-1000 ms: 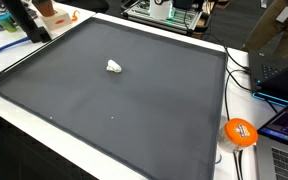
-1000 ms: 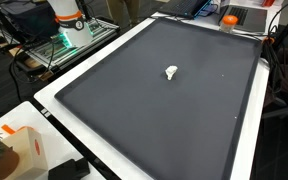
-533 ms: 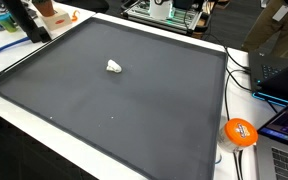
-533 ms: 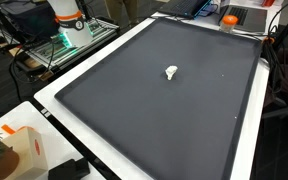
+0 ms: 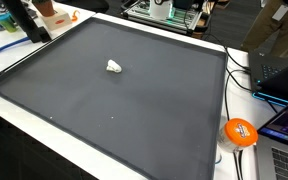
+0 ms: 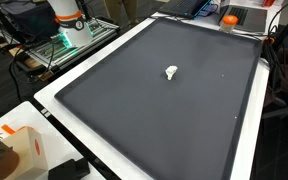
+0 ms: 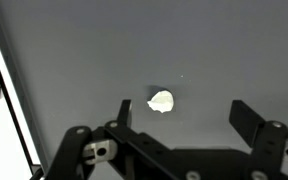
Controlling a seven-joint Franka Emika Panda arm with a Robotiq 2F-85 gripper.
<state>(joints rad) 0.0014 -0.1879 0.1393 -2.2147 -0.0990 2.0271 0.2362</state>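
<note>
In an exterior view a small white lump [image 5: 114,67] lies alone on a dark mat [image 5: 134,115] that covers nearly the whole white tabletop [image 5: 54,130]. The lump sits in the half of the mat toward the far edge, nearer the far left corner than the right edge. An orange round thing [image 5: 240,132] rests off the mat near the right edge, well apart from the lump, beside a laptop [image 5: 284,140]. In an exterior view from another side the white lump [image 6: 171,72] lies near the middle of the mat [image 6: 154,120], clear of every edge of the tabletop [image 6: 88,65]. The robot's white and orange base [image 6: 69,20] stands beyond the far left edge, and an orange and white box [image 6: 19,150] sits at the near left corner. In the wrist view the end effector [image 7: 182,112] hangs above the mat [image 7: 84,50] with its jaws spread wide and nothing between the pads. The white lump [image 7: 161,101] shows on the mat in the gap between the two fingers [image 7: 124,112], closer to the left one and touching neither.
</note>
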